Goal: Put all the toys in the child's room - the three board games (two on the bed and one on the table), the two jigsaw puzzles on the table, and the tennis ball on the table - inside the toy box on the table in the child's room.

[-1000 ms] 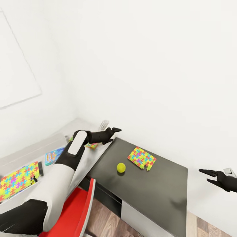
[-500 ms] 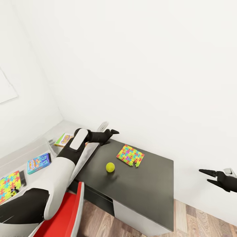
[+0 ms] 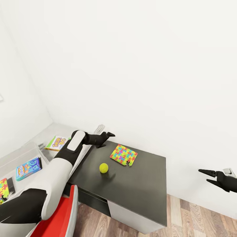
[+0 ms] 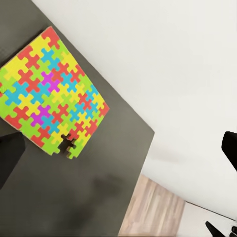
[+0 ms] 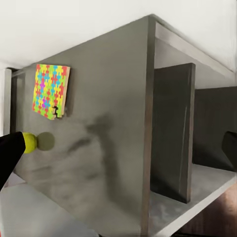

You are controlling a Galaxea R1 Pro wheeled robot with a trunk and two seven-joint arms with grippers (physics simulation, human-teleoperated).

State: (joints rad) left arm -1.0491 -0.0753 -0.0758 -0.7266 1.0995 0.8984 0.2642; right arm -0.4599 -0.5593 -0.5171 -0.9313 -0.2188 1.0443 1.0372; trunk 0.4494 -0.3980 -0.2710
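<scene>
So far my jaws grip nothing, both sets spread. Tennis ball (image 3: 103,168) and jigsaw puzzle (image 3: 123,154) lie loose on the dark surface (image 3: 144,184); beyond, the toy box (image 3: 19,156) holds a blue game (image 3: 28,168).

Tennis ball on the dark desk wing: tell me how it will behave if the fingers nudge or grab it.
The tennis ball is round and sits free on the flat dark table, so a nudge would probably send it rolling. It lies apart from the jigsaw puzzle, so little would stop it. It looks small enough to fit between the fingers, though an off-centre pinch might squirt it out.
</scene>
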